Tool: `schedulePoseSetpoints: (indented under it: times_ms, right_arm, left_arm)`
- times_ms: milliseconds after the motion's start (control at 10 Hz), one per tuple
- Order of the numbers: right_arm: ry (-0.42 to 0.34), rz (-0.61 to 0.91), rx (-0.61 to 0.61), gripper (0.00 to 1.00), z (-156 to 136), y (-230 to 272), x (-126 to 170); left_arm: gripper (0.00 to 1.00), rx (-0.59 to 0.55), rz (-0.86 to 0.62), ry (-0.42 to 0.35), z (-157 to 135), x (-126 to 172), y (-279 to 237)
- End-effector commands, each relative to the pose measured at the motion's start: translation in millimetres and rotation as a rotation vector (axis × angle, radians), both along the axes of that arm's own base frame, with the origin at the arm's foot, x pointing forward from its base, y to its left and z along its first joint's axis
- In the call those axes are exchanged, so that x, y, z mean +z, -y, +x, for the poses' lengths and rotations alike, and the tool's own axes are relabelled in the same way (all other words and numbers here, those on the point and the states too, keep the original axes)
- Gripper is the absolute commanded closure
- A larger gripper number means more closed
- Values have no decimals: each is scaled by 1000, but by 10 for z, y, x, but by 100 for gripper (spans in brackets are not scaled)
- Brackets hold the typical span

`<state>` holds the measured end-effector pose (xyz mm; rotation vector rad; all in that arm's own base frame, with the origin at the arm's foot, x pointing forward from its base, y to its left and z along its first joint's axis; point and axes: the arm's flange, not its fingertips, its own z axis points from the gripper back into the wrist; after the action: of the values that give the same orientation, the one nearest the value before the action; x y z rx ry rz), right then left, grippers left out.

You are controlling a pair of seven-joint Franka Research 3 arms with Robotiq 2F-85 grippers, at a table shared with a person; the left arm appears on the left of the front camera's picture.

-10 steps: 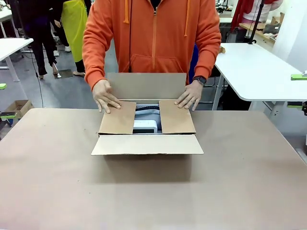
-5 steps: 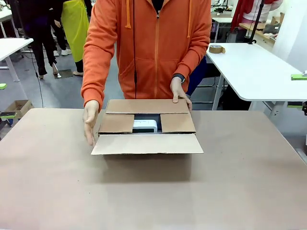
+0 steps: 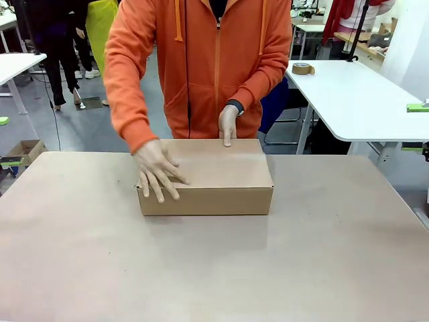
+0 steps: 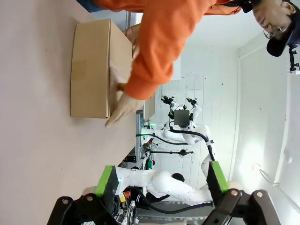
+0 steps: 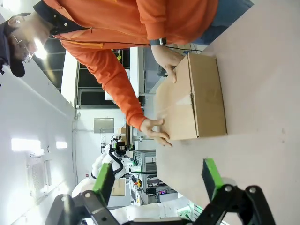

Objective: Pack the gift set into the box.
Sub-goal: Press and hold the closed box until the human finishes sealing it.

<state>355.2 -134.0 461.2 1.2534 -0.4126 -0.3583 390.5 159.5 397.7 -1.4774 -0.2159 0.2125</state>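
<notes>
Showed as a broad table (image 3: pixel 335 261) with a matte, pinkish-brown top, far edge and both far corners in the front view; bore a brown cardboard box (image 3: pixel 221 184) directly on its surface; sat close to the far edge, well back from the near edge, about midway between the left and right edges; stood with its long side parallel to the far edge; rested flat on its base, top flaps folded shut and level; threw a faint shadow onto the tabletop toward the near edge.
</notes>
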Motion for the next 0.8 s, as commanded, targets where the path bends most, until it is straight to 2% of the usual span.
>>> schedulePoseSetpoints:
  times_ms: [0, 700]
  right_arm:
    - [37, 14, -4, 0, 23, -14, -8]
    - [37, 14, -4, 0, 23, -14, -8]
  left_arm:
    - [0, 4, 5, 14, -29, 3, 7]
    - [0, 4, 5, 14, -29, 3, 7]
